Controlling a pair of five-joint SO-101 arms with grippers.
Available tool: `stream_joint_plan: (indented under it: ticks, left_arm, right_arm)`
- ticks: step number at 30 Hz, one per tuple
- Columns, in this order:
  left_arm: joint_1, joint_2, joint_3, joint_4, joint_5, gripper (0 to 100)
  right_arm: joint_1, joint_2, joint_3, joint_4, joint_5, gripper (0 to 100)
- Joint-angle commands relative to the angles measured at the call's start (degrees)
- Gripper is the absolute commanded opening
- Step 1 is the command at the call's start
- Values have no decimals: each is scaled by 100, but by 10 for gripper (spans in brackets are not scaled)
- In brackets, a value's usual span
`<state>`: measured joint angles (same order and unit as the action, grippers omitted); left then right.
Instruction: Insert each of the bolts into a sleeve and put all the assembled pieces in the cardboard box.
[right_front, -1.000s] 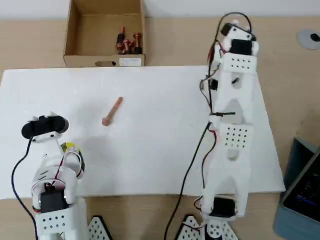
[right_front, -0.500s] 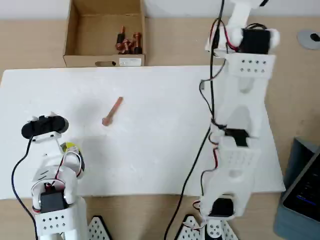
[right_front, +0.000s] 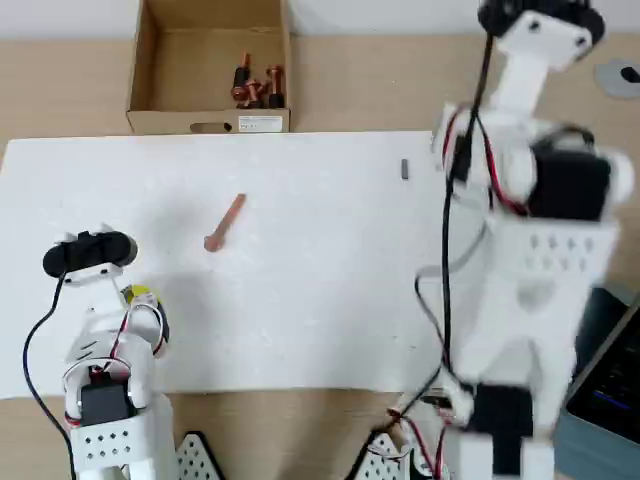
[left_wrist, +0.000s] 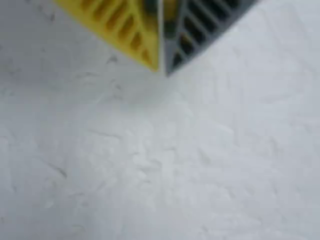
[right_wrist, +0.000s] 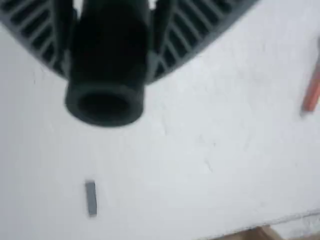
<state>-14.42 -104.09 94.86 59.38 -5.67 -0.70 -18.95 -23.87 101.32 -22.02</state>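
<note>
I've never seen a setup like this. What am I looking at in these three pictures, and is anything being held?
These are two white robot arms, the left arm and the right arm, at a table. The wide picture looks down from above; the other two come from cameras on each arm's wrist. On a white foam mat lie a copper-coloured bolt and a small grey piece. The brown cardboard box holds finished bolt-and-sleeve pieces. The right tool grips a black tubular sleeve; the left tool is shut, empty.
</note>
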Motion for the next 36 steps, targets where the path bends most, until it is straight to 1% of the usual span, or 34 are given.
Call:
stream_joint_plan:
  ticks: [1, 4, 6, 9, 12, 17, 23, 27, 32, 36]
  left_arm:
    - [-18, -31, -571, 26, -35, 7]
    - [-9, -13, -993, 97, -44, 7]
    - [35, 136, -1336, 343, -255, 7]
    - [273, 637, -1987, 809, -325, 7]
    - [589, 1367, -2778, 1090, -325, 7]
    - [1108, 2905, -4018, 1327, -325, 7]
    - [1503, 4945, -5442, 1574, -343, 7]
    - [1811, 6360, -6409, 2031, -378, 7]
    - [1952, 8119, -7525, 2426, -1143, 7]
    - [1925, 9235, -8440, 2488, -1248, 10]
  right_arm:
    - [4, -1226, 927, 105, 26, 9]
    - [13, -1956, 1780, 26, 0, 9]
    - [101, -2396, 2325, -9, -132, 9]
    - [154, -2985, 3178, -88, -167, 9]
    - [251, -3530, 3846, -202, -167, 9]
    - [251, -4330, 4576, -334, -167, 9]
    - [251, -5095, 5121, -378, -167, 9]
    - [251, -5481, 5305, -369, -167, 9]
    - [251, -5895, 5490, -369, -167, 9]
    - [251, -6097, 5525, -360, -167, 9]
